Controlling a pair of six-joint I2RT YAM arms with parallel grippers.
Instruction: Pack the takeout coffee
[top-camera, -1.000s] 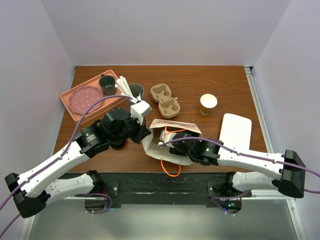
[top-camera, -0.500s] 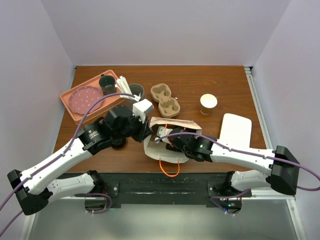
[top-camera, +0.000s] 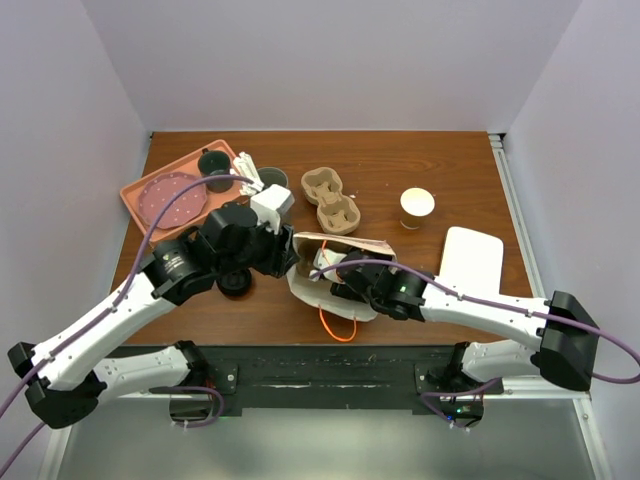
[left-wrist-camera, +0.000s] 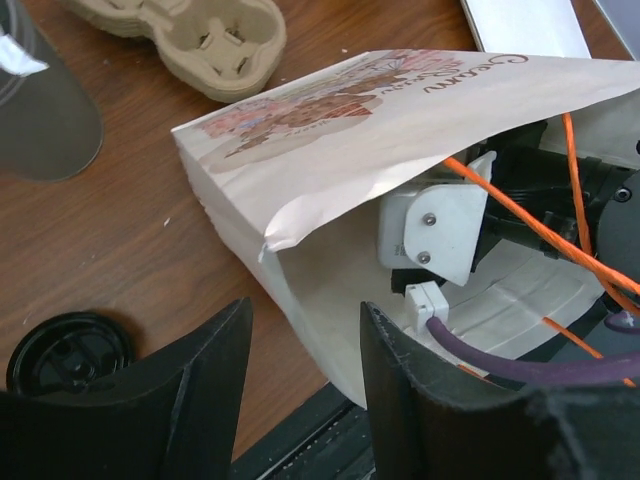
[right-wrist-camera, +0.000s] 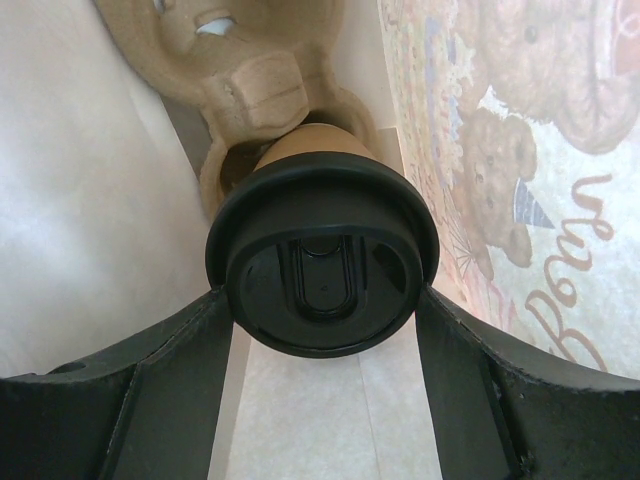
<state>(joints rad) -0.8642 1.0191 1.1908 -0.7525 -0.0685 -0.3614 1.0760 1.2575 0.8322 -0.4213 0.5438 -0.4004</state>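
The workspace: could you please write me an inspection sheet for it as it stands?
Surface: wooden table, no spills seen.
Job's things: lidded coffee cup sits in a carrier inside the paper bag; second cup stands on the table.
Clutter: pink tray, mug, spare carrier, loose black lid, white board.
Grippers: left gripper open beside the bag's mouth; right gripper shut on the coffee cup.
Cables: purple cables along both arms.
Surroundings: plain walls, nothing else seen.

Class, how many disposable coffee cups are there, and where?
2. One open cup stands on the table, right of the carrier; one lidded cup is inside the paper bag, in the right gripper. The bag may hide more.
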